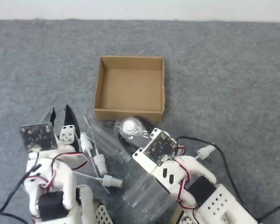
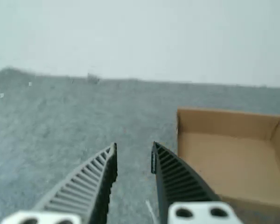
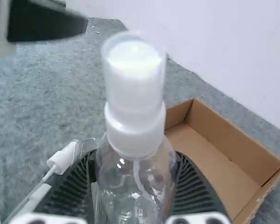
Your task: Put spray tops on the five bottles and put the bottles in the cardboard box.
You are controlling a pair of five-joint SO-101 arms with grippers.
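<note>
Clamping a clear plastic bottle [image 3: 130, 184] with white spray top [image 3: 133, 60], right gripper [image 1: 133, 131] likely must next clear the wall of the brown cardboard box [image 1: 129, 114]; left gripper [image 2: 133, 156] gapes empty.

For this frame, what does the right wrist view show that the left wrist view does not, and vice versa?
Right wrist, not left: the right gripper shut on a clear bottle with a spray top fitted, and a loose spray top lying on the carpet. Left wrist, not right: a clear view of the left gripper, fingers open and empty. Both: the cardboard box, grey carpet and white wall.
</note>
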